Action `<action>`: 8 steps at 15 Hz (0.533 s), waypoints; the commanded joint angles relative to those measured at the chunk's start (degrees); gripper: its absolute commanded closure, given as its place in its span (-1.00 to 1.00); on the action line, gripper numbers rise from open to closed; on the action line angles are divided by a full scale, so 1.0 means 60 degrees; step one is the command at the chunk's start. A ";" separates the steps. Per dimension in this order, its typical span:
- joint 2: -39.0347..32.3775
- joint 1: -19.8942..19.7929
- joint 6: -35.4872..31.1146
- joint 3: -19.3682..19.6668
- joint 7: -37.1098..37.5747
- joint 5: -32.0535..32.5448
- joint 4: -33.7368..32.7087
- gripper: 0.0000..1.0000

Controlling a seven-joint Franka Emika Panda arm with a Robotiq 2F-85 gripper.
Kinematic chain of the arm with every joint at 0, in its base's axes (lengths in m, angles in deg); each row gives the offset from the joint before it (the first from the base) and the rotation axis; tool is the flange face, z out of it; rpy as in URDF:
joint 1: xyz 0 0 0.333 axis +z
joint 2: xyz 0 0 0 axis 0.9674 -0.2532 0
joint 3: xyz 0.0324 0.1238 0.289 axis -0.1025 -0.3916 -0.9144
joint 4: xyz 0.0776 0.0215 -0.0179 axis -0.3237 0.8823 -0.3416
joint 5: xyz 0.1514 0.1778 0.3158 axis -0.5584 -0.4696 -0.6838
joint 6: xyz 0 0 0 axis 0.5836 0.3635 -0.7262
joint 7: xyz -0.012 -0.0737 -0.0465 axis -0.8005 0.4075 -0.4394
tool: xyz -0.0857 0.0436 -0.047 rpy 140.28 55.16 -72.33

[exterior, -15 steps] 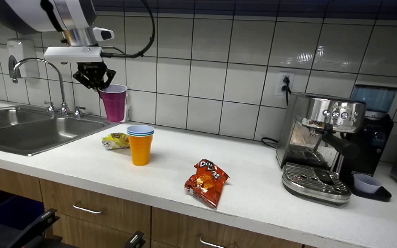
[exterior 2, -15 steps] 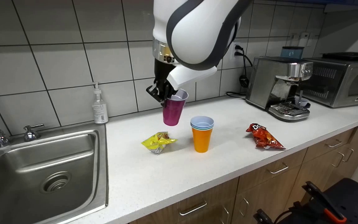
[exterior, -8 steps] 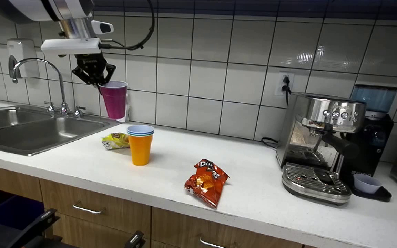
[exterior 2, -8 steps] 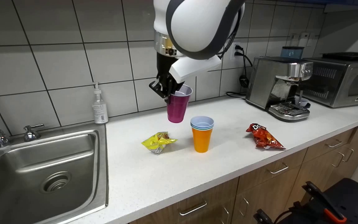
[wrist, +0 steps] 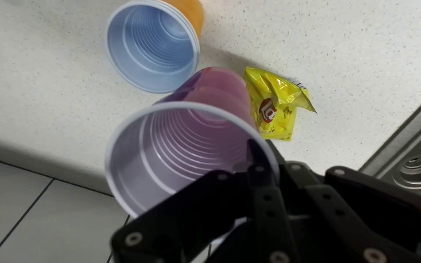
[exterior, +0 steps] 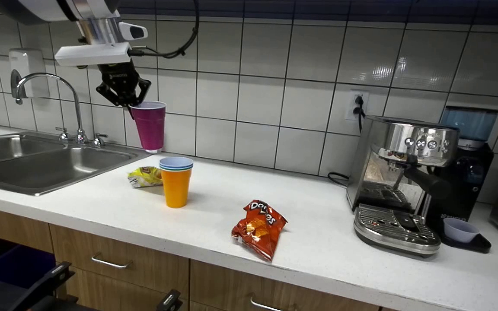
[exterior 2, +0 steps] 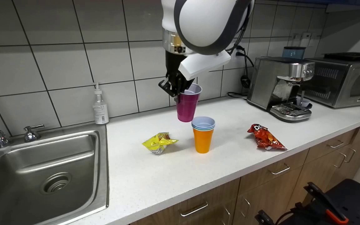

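My gripper (wrist: 266,153) is shut on the rim of a purple cup (wrist: 210,87), with one finger inside the cup and one outside. In both exterior views the purple cup (exterior: 150,129) (exterior 2: 187,106) hangs above the counter, mouth up and slightly tilted. Just below and beside it stands an orange cup (exterior: 177,189) (exterior 2: 202,142), upright, with several pale blue rims nested at its top. The wrist view shows the top nested cup's pale interior (wrist: 152,47) near the purple cup's base. A yellow chip bag (exterior 2: 158,142) (wrist: 276,102) lies close by, partly hidden behind the purple cup in the wrist view.
A red Doritos bag (exterior: 261,229) lies near the counter's front edge. The steel sink (exterior 2: 102,175) and a soap bottle (exterior 2: 100,107) are at one end. An espresso machine (exterior: 398,185) and a microwave (exterior 2: 345,81) stand at the other. The tiled wall (exterior: 249,99) rises behind.
Held in the gripper, the purple cup has risen a little and shifted right in both exterior views, closer to the orange cup. Cup stack and bags have not moved.
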 commanded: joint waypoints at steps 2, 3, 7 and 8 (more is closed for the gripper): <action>0.0419 -0.0528 0.0285 -0.0210 0.0026 0.0160 0.0271 0.98; 0.0430 -0.0591 0.0293 -0.0205 0.0039 0.0179 0.0292 0.98; 0.0475 -0.0789 0.0347 -0.0181 0.0031 0.0191 0.0340 0.98; 0.0502 -0.0832 0.0344 -0.0174 0.0041 0.0199 0.0369 0.98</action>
